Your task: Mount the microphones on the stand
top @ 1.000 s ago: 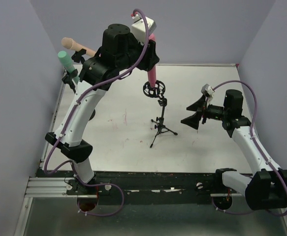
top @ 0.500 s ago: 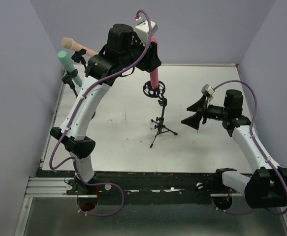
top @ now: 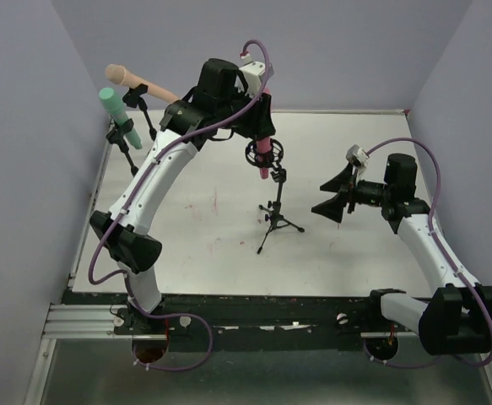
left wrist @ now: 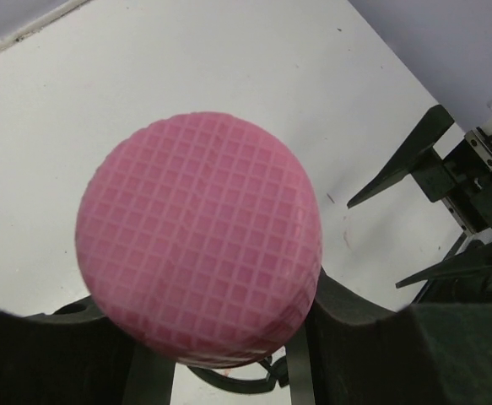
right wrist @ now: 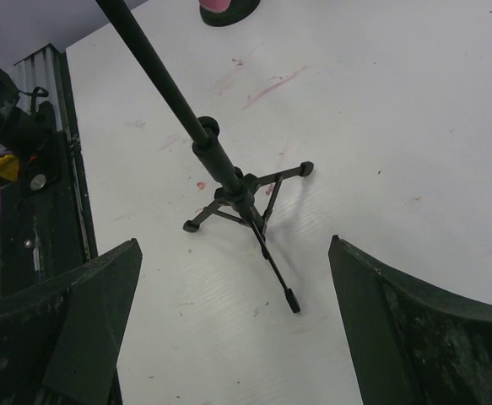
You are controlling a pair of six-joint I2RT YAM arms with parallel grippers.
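At the far-left corner of the table (top: 195,253), in the top view, the mint-teal microphone (top: 110,105) stood tilted in a black clip, head up. The peach-tan microphone (top: 136,80) lay just beside it in a second clip, slanted with its head to the left. Both were close beside the left arm.

The left gripper (top: 258,126) was reached out over the middle of the table, clamped on the pink microphone (top: 264,158). The wrist view showed the gridded pink head (left wrist: 199,253) filling the frame, with a dark finger (left wrist: 43,354) pressed at each side. The microphone hung upright, and its body passed down through the black ring mount (top: 263,152) at the top of the tripod stand (top: 275,215).

The stand stood upright on three spread legs near the table's centre.

The right gripper (top: 334,196) hovered to the right of the stand, apart from it, with its jaws spread wide and nothing between them. Its own camera looked down on the tripod base (right wrist: 241,198)
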